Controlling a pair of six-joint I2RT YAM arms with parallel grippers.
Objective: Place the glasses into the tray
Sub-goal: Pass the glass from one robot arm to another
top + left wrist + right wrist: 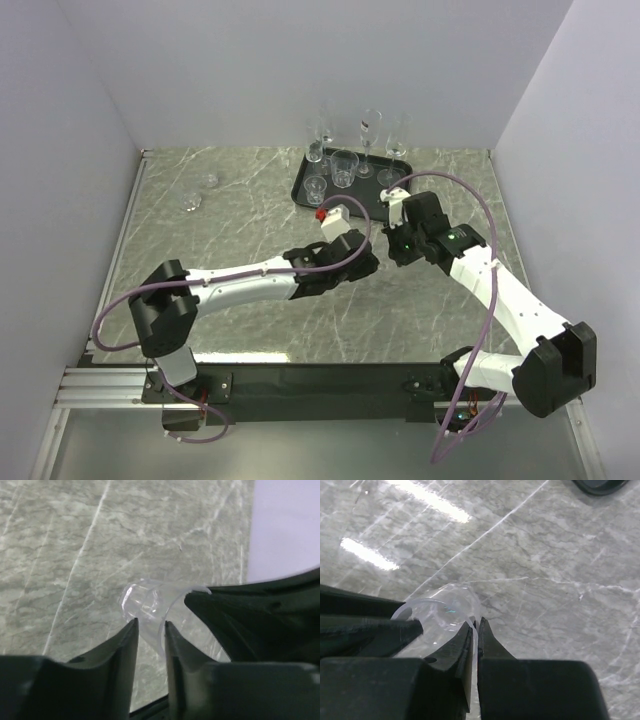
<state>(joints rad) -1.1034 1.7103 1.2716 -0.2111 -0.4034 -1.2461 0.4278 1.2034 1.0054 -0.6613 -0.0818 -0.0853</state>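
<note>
Both arms are meeting above the marble table (250,215), just near of the black tray (303,180). The left gripper (150,625) is opening its two fingers to let go of a small tumbler (142,602); the tumbler is lying tilted on its side in the air. The right gripper (476,622) is pinching the same tumbler's thin wall at the rim, fingers almost together. Six other glasses are standing in the tray, with three tall flutes (370,130) along its far edge. Two loose glasses (200,190) are sitting on the table, well left of the tray.
</note>
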